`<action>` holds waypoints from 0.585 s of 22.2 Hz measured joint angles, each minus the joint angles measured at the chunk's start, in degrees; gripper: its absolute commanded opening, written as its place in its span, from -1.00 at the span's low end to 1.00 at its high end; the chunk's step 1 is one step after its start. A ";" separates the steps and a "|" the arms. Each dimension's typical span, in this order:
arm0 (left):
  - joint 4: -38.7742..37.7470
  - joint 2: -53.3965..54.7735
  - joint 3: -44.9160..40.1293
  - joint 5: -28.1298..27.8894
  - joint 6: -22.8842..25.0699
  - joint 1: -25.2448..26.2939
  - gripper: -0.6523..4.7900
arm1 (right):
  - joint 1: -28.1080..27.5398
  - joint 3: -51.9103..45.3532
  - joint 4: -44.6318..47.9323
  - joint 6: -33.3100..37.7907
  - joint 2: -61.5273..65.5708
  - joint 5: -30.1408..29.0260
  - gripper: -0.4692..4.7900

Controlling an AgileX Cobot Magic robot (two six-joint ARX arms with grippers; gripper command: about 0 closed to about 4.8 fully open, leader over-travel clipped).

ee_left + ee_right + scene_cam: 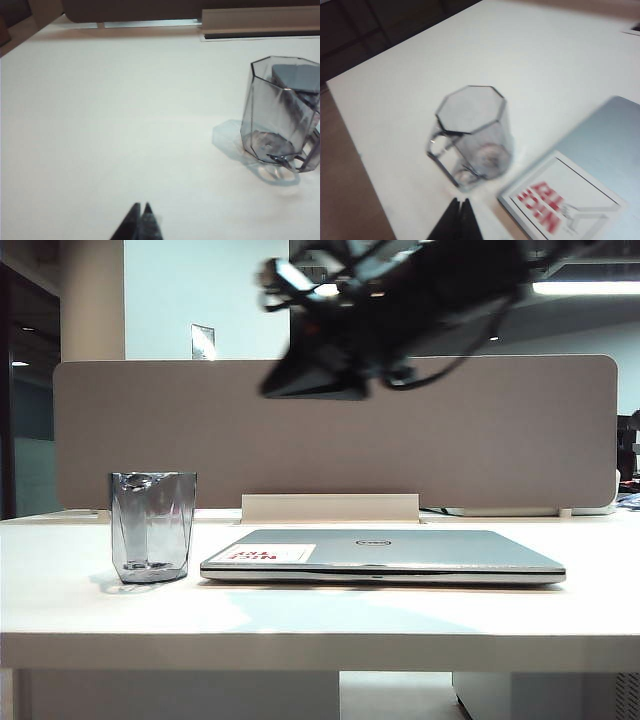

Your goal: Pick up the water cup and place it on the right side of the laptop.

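Observation:
The water cup [152,525], a smoky-grey faceted tumbler, stands upright on the white table just left of the closed silver laptop [385,552]. My right gripper [461,201] is shut and empty, hovering above and short of the water cup [472,135] and the laptop's stickered corner [565,202]. In the exterior view the right arm [330,360] is a dark blur high over the laptop's left half. My left gripper [141,205] is shut with nothing in it, over bare table well to the side of the water cup [280,115], whose handle shows low on its side.
A beige partition panel [335,430] closes off the back of the table, with a white bracket [330,507] at its foot behind the laptop. The table's front edge [320,650] runs across the near side. In the right wrist view the table's side edge [350,130] drops off to the left of the cup.

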 measured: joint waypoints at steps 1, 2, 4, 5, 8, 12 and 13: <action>0.04 0.00 0.00 0.00 -0.02 0.02 -0.77 | 0.98 1.55 0.00 0.00 1.57 0.04 -0.86; 0.04 0.00 0.00 0.02 0.00 0.00 -0.77 | 2.51 3.96 -0.50 -0.02 3.82 0.52 -0.86; 0.07 0.00 0.00 0.02 -0.02 0.00 -0.77 | 4.09 6.32 -1.90 -0.09 5.79 0.81 -0.86; 0.04 0.00 0.00 0.02 -0.02 0.00 -0.77 | 4.94 7.89 -2.82 -0.17 7.10 0.90 -0.86; 0.07 0.00 0.00 0.00 0.00 0.00 -0.77 | 7.67 13.68 -6.95 -0.26 11.74 2.01 -0.86; 0.07 0.00 0.00 0.02 0.00 0.02 -0.77 | 10.12 18.88 -12.15 -0.33 15.21 3.50 -0.86; 0.04 0.00 0.00 0.02 0.00 0.02 -0.77 | 10.54 19.69 -12.76 -0.35 15.74 3.63 -0.86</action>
